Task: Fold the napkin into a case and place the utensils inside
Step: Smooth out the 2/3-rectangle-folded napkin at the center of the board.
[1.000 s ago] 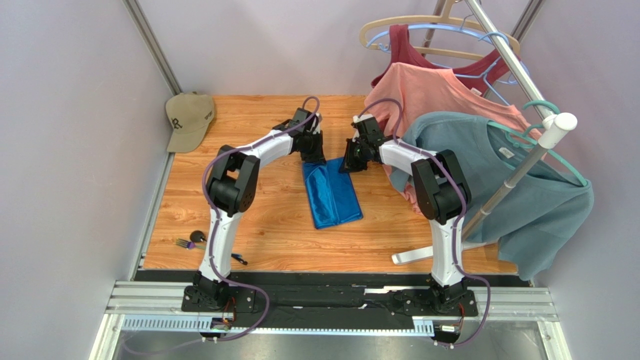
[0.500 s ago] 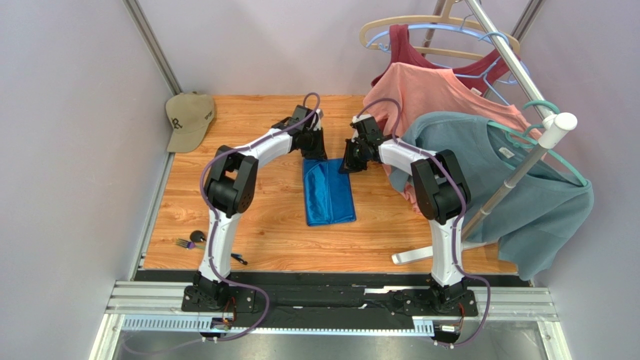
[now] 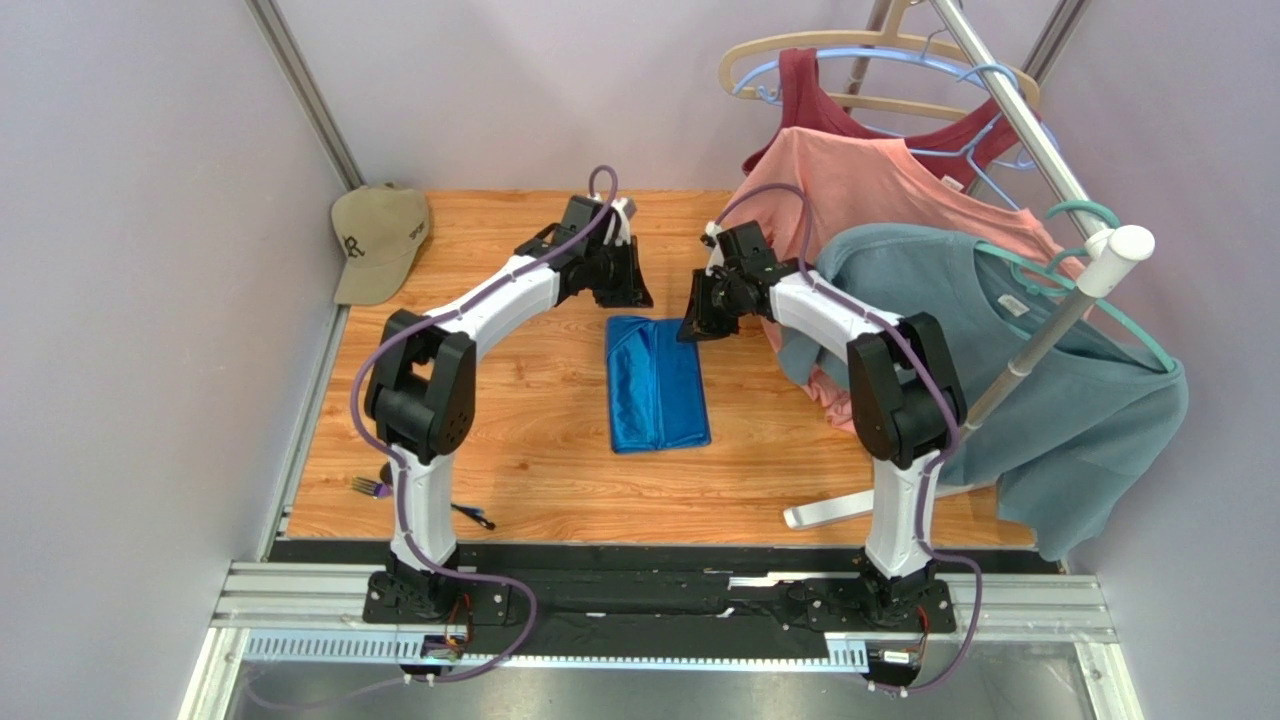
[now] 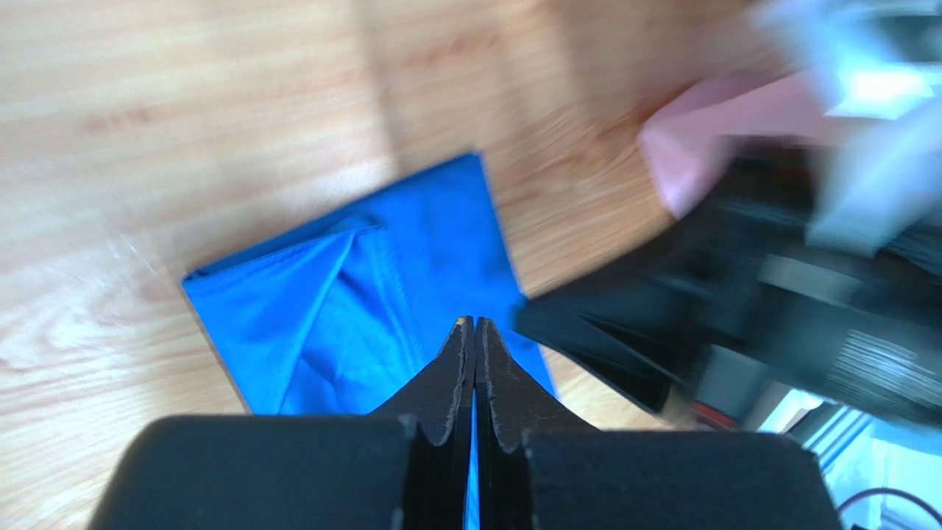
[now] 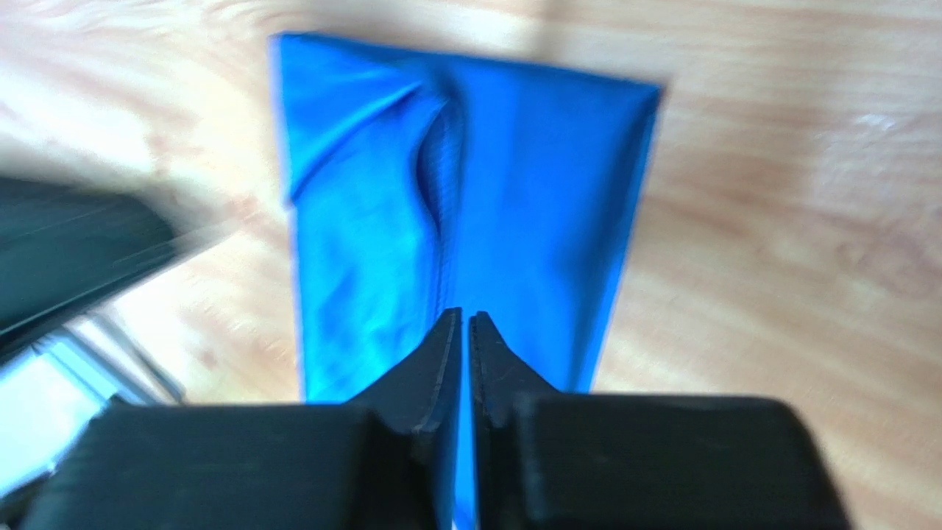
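The royal-blue napkin (image 3: pixel 658 384) lies folded into a narrow, long case in the middle of the wooden table (image 3: pixel 526 450). It shows with a crease in the left wrist view (image 4: pixel 365 282) and the right wrist view (image 5: pixel 520 177). My left gripper (image 3: pixel 627 294) (image 4: pixel 475 322) hovers just past its far left corner, jaws shut and holding nothing. My right gripper (image 3: pixel 696 326) (image 5: pixel 464 315) hangs at the far right corner, jaws together but for a hairline slit, nothing between them. The thin dark utensils (image 3: pixel 367 486) lie by the left arm's base, partly hidden behind it.
A khaki cap (image 3: pixel 379 233) sits at the table's far left corner. A clothes rack stands at the right with a pink shirt (image 3: pixel 872 188) and a teal-grey T-shirt (image 3: pixel 1052 390) hanging close behind the right arm. Its white foot (image 3: pixel 819 513) rests on the table.
The napkin has swung straight on the table and lies still. Both grippers have drawn back and up from its far edge. The left arm's elbow has swung left.
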You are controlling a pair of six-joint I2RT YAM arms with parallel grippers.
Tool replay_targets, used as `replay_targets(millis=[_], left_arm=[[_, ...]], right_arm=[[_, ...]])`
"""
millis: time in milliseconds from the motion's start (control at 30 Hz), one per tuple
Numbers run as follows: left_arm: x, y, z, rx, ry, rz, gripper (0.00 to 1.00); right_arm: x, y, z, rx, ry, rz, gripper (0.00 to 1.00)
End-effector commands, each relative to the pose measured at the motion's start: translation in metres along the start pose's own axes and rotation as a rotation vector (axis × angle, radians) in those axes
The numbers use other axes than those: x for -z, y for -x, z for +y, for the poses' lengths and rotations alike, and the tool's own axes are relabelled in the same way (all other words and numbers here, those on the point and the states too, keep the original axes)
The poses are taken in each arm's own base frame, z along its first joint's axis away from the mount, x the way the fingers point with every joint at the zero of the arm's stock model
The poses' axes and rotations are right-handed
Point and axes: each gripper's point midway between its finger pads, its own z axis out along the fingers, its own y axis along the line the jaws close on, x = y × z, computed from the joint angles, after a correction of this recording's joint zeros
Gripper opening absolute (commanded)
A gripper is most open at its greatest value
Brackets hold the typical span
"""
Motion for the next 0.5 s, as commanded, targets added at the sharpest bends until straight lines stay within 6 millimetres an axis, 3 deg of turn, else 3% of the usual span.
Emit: replay_targets(millis=[0, 167, 300, 467], left_arm=[[-0.026, -0.022, 0.014, 0.048, -0.001, 0.062, 0.0], [-0.041, -0.021, 0.02, 0.051, 0.006, 0.068, 0.0], [-0.048, -0.02, 0.025, 0.039, 0.022, 0.074, 0.0], [-0.054, -0.024, 0.028, 0.046, 0.017, 0.088, 0.0]], right_arm=[[0.031, -0.01, 0.039, 0.056, 0.141, 0.0, 0.12], [0.036, -0.042, 0.061, 0.08, 0.219, 0.051, 0.12], [0.033, -0.078, 0.063, 0.079, 0.247, 0.118, 0.08], [0.033, -0.088, 0.067, 0.063, 0.282, 0.12, 0.04]])
